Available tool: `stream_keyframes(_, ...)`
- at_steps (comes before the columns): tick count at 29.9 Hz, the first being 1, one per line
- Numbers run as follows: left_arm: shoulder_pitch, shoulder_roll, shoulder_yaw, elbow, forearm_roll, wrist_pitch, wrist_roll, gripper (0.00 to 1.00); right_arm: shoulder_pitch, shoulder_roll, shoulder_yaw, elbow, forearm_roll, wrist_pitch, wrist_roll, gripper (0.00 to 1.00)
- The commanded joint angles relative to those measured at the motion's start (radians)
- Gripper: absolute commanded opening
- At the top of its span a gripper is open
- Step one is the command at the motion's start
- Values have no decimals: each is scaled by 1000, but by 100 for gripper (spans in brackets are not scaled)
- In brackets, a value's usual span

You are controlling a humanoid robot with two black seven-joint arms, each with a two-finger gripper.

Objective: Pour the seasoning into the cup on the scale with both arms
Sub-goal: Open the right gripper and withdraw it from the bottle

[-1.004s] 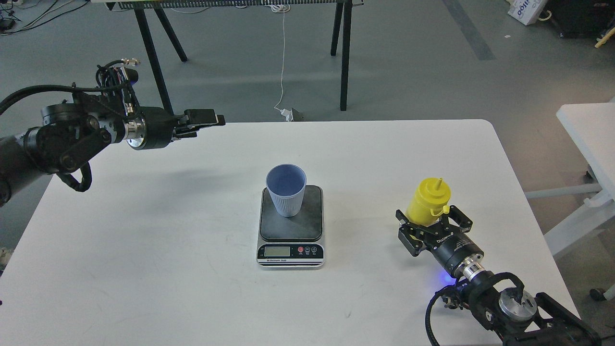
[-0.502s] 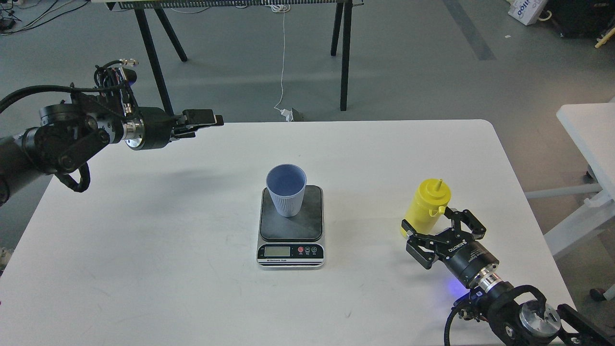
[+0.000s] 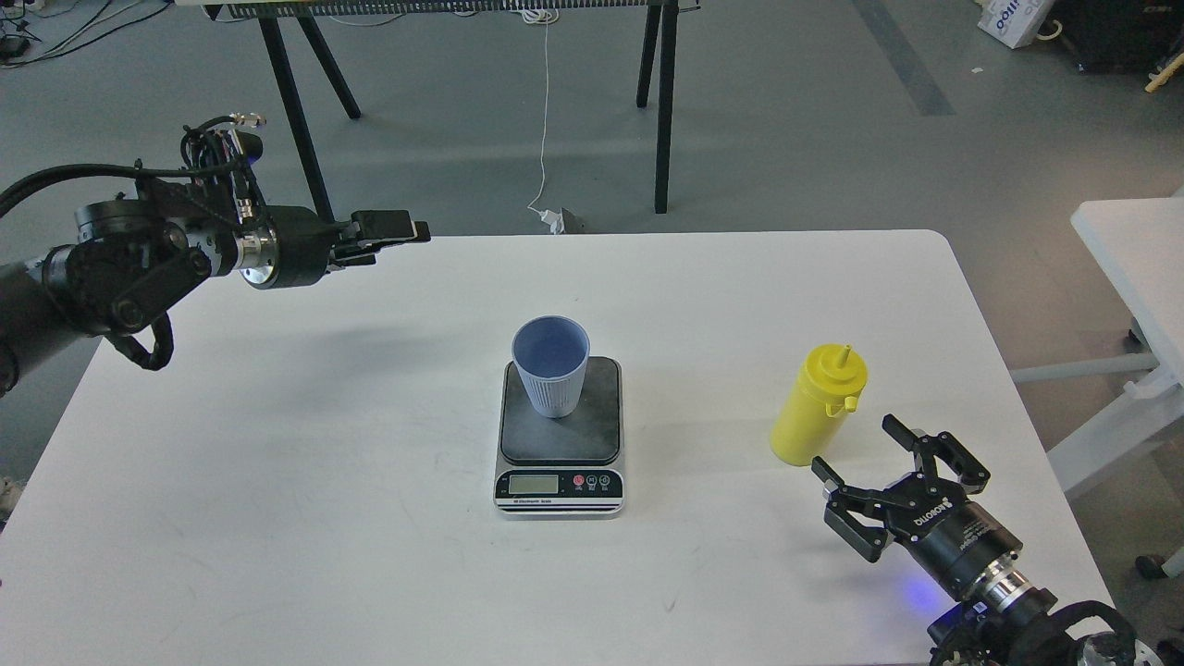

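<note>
My right gripper [image 3: 860,453] hangs low over the white table [image 3: 277,481], jaws spread wide and empty, the yellow squeeze bottle [image 3: 818,405] standing just beyond the fingertips and a touch to their left, not touching. My left gripper [image 3: 388,228] hovers above the table's far-left edge, well apart from everything; it's edge-on from here, so I can't tell whether the jaws are apart or together. The ribbed light blue cup [image 3: 551,365] sits upright on the dark plate of the digital scale [image 3: 561,435], toward the plate's far-left corner, mouth open upward, well to the left of my right jaws. Bottle's long axis is vertical: base on the table, nozzle tip straight up, small tethered cap hanging at the neck on the side twd the right finger. As I read it, the step is the right arm backing away after letting go of the bottle it has set down. To do it well: keep the jaws wide, w/ the cap clear of the fingers; back off gently, since the bottle may tip if knocked; get well clear before closing the jaws.
</note>
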Motion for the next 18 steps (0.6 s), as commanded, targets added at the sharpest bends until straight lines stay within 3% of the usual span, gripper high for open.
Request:
stream_keyframes(1,-1,-2,-2,1,-1,0,0,99,-26,-34,67,41,-1,0,0,99)
stream_keyframes(8,-1,15,-9,1,-12,0,0,99,156,-94,84,-28,-98,0,0,99)
stream_keyframes(18,-8,144,-130,1,-257,0,0,99,555,-85,-141,-312,-146,0,-2,99)
